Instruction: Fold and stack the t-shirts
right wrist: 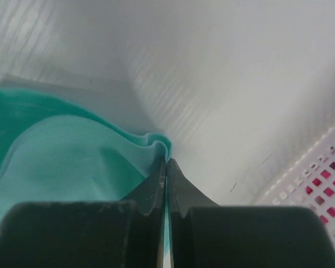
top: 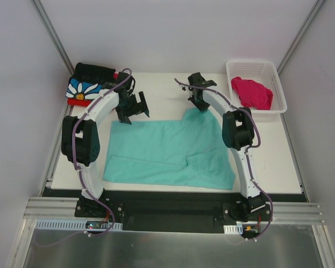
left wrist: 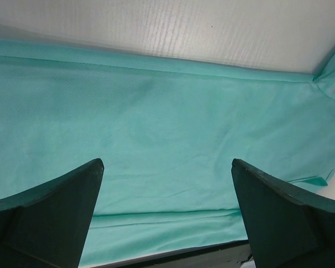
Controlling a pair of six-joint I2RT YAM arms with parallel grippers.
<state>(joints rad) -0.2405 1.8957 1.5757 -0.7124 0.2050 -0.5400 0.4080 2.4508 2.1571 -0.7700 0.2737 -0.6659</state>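
Observation:
A mint-teal t-shirt [top: 167, 148] lies spread flat on the white table. My right gripper [top: 198, 104] is at the shirt's far right corner, shut on a pinch of the teal cloth [right wrist: 61, 151], which bunches just past the closed fingertips [right wrist: 166, 159]. My left gripper [top: 134, 113] hovers open over the shirt's far left edge, and the teal cloth [left wrist: 156, 111] shows between its wide-apart fingers [left wrist: 166, 162]. A magenta-pink t-shirt [top: 251, 92] sits crumpled in the basket. A black t-shirt with a white daisy on blue [top: 86, 84] lies folded at the far left, on a red one [top: 78, 102].
The white lattice basket [top: 254, 62] stands at the far right corner of the table, and its wall [right wrist: 318, 178] shows close to the right of my right gripper. White enclosure walls rise behind and at both sides. The table's near edge meets a black rail.

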